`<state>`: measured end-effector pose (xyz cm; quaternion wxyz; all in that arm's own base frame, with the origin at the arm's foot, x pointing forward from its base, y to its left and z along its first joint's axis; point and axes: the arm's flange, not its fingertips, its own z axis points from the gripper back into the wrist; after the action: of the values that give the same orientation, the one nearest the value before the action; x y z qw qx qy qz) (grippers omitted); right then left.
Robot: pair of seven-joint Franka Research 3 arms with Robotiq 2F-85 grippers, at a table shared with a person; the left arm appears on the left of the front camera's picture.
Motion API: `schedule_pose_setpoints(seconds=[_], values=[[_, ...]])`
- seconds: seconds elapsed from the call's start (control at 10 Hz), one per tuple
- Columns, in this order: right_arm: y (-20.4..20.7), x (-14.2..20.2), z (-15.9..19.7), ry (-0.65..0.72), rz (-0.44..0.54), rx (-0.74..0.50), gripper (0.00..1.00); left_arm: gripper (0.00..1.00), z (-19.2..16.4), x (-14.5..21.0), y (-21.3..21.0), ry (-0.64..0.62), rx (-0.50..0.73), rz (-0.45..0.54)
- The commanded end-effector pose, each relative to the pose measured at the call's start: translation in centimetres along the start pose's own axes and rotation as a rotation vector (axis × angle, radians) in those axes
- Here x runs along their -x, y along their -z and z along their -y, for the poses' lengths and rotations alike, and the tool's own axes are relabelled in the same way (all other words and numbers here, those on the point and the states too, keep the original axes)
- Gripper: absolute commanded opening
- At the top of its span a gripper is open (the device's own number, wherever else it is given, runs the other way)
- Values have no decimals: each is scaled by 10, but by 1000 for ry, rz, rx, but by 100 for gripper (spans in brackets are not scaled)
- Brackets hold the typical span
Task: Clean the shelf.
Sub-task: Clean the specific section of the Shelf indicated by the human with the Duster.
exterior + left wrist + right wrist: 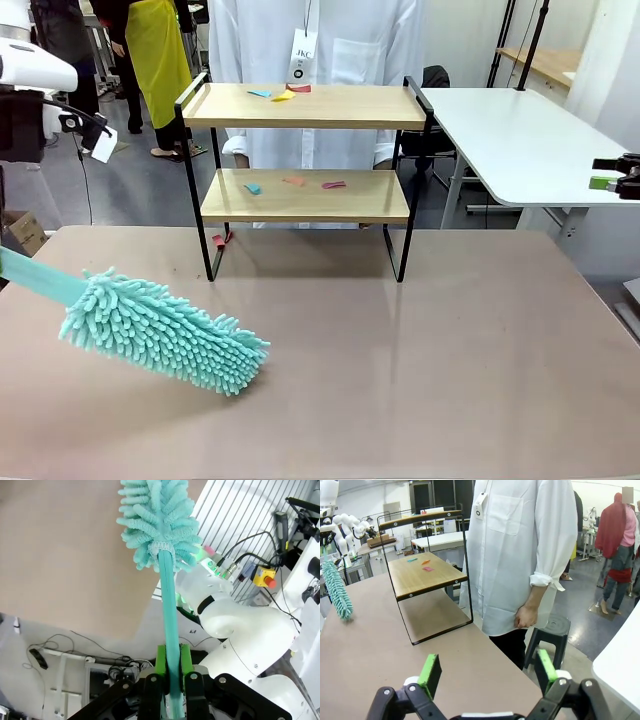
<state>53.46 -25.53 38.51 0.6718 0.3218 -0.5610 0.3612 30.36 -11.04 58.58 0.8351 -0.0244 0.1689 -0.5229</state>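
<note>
The two-tier light-wood shelf (350,105) with a thin black metal frame stands upper centre of the front view (coloured scraps (333,185) lie on both boards). The left gripper (172,662) pinches the fluffy teal duster (165,330) by its handle; the right gripper (487,672) is spread, empty.

The tag (301,55) hanging on the person's white coat (350,40) reads "JKC".

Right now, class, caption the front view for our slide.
Turquoise duster angled across the brown table, short of the two-tier shelf dotted with coloured scraps.
</note>
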Motion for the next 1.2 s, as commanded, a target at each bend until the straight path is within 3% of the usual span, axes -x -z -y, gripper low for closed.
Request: schedule_pose_setpoints(seconds=[0.0, 1.1], values=[[2, -2, 0, -5, -2, 3, 100, 13, 0, 1, 2, -6, 2, 20], [2, -2, 0, -5, -2, 3, 100, 13, 0, 1, 2, -6, 2, 20]])
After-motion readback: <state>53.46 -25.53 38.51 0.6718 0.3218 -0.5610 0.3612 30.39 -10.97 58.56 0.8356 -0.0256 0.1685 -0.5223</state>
